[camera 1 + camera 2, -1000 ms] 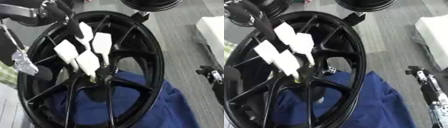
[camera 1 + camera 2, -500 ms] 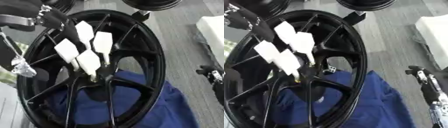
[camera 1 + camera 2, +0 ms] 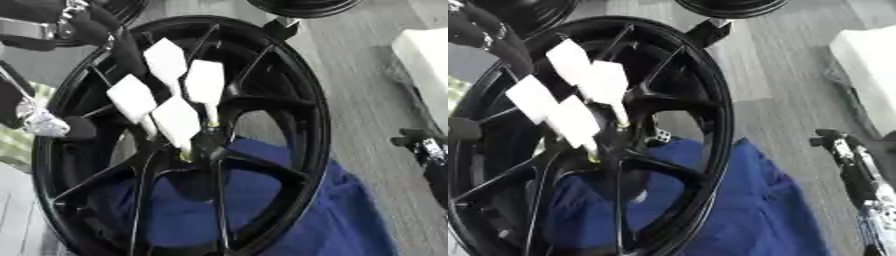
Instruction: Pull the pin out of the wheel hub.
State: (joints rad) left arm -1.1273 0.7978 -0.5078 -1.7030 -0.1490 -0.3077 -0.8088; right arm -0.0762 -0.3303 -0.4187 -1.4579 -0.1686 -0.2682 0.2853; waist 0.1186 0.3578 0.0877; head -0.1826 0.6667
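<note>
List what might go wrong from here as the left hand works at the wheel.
1. The left hand has its black fingers at the upper left of the wheel; they may slip off the white-headed pieces at the hub, likely the pins.
2. The wheel stands tilted on a blue cloth; a pull might shift or tip it.
3. The right hand is off to the side, not steadying the rim.

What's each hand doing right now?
Left hand: at the upper left of the wheel, black fingers near the white-headed pieces; whether they grip the pin cannot be told.
Right hand: at the right edge, holding nothing visible; fingers unclear.
</note>
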